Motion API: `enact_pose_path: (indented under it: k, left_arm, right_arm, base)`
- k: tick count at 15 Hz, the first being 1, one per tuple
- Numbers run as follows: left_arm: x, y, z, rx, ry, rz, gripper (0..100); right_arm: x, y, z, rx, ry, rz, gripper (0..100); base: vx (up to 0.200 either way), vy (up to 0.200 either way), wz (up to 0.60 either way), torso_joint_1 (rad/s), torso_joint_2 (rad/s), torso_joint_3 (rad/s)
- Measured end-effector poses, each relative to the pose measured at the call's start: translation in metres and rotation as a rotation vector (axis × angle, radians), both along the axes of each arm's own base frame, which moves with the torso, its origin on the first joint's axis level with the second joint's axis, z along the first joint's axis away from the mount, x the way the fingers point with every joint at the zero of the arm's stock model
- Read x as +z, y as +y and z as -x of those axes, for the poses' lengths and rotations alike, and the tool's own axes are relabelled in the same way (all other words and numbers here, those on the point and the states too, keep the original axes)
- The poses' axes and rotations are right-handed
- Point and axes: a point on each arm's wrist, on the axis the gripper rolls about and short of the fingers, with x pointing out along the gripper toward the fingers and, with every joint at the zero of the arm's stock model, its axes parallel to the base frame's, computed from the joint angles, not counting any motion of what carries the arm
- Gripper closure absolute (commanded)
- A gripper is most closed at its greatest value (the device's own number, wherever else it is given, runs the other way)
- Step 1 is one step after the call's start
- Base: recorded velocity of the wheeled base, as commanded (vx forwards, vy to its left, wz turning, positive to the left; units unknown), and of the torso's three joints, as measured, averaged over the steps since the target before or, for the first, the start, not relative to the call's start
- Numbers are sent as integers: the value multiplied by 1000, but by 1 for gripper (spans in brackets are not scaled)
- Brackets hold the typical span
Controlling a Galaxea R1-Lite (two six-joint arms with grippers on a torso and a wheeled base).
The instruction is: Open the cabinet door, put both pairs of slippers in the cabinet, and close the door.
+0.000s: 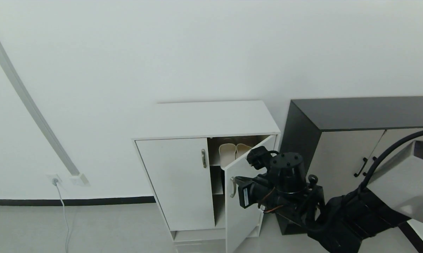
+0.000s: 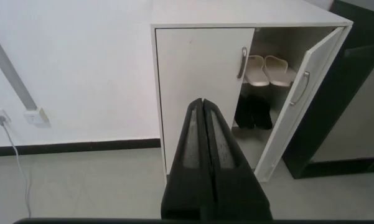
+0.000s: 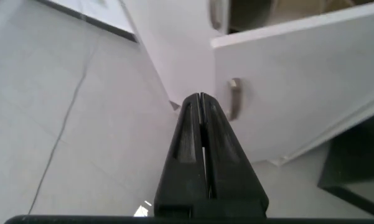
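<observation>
The right gripper has its two fingers pressed flat together with nothing between them. Its tip is close to the curved metal handle of the right cabinet door — whether it touches the handle or the panel cannot be told. That door stands partly swung out toward the robot, while the left door lies closed flush. In the head view the right arm sits at about four o'clock from the door gap. The left gripper likewise has its fingers meeting along one seam, empty. It is held well back from the white cabinet and faces its front. Through the gap, a beige pair of slippers lies side by side on the top shelf. A dark pair stands on the shelf beneath, at six o'clock from the beige one — both inside the cabinet. Just beside the white cabinet, at three o'clock in the head view, stands a dark cabinet with pale doors. At about eight o'clock a wall socket holds a plug, its cable trailing to the floor. A grey strip climbs the wall toward ten o'clock.
</observation>
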Motion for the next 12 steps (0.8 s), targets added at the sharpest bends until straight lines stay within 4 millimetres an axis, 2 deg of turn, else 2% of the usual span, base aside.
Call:
enact_pose_path:
  k: [1, 7, 12]
  left_arm:
    - [0, 0, 0, 0, 0, -1, 100]
    - [0, 0, 0, -1, 0, -1, 100]
    - [0, 0, 0, -1, 0, 0, 100]
  right_arm:
    - [-4, -5, 3, 2, 8, 7, 100]
    - [-24, -31, 31, 4, 13, 12, 100]
    - [-34, -41, 41, 5, 38, 35, 100]
  base:
    - [0, 0, 0, 0, 0, 0]
    - [200, 0, 0, -1, 0, 1]
    - [0, 0, 0, 0, 0, 0]
